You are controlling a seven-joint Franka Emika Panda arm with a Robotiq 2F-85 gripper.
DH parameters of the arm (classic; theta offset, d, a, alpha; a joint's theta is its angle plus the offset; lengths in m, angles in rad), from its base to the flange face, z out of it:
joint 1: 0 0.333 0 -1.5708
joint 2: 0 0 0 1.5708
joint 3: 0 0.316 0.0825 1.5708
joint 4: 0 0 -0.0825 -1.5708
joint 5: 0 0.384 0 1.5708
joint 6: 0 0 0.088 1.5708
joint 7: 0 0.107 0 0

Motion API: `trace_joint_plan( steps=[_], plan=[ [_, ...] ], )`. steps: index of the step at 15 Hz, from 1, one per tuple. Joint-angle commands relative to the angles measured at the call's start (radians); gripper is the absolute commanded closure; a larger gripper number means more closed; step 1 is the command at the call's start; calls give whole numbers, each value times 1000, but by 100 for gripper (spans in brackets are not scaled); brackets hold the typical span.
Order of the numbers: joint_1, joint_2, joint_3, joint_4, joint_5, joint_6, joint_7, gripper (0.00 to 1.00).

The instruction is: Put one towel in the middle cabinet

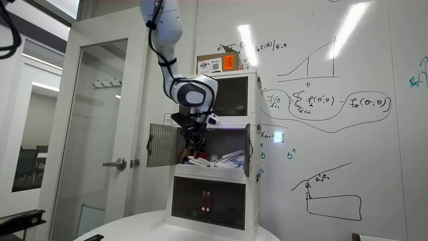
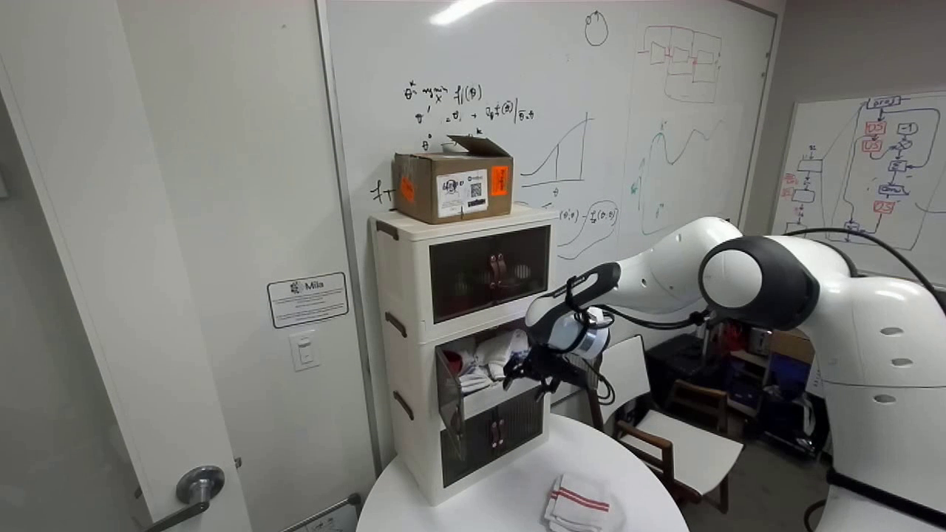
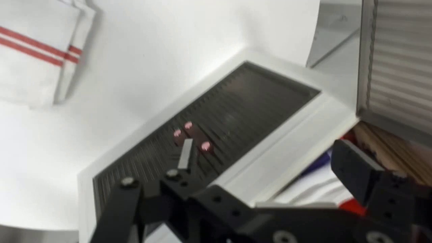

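Observation:
White towels, some with blue stripes [image 1: 232,160], lie in the middle cabinet [image 1: 214,170], which also shows in an exterior view [image 2: 491,400]. Both its doors stand open. A folded white towel with red stripes [image 2: 580,506] lies on the round table, and shows at the upper left of the wrist view [image 3: 33,50]. My gripper [image 3: 266,160] is open, its fingers wide apart with nothing between them. It hovers at the front of the middle cabinet in both exterior views [image 1: 195,147] [image 2: 525,388]. In the wrist view the right finger is over the cabinet opening, the left over the lower doors.
The middle cabinet's left door [image 1: 163,145] and right door [image 1: 247,150] stick out on either side of the gripper. The lower cabinet [image 1: 208,202] and upper cabinet [image 2: 491,272] are shut. A red object [image 2: 452,362] is inside the middle cabinet. A cardboard box [image 2: 451,185] sits on top.

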Motion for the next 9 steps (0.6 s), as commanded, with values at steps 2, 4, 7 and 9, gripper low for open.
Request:
trace_joint_plan(
  steps=[2,4,7,9],
  plan=[
    [108,-233,-127,-282,-32,-158,-52,0],
    [177,-323,-189,-364,-124,-216,-14,0],
    [261,-438,-252,-432,-310,-309,48,0],
    [296,-501,-272,-448,-446,-377,87,0]
  ],
)
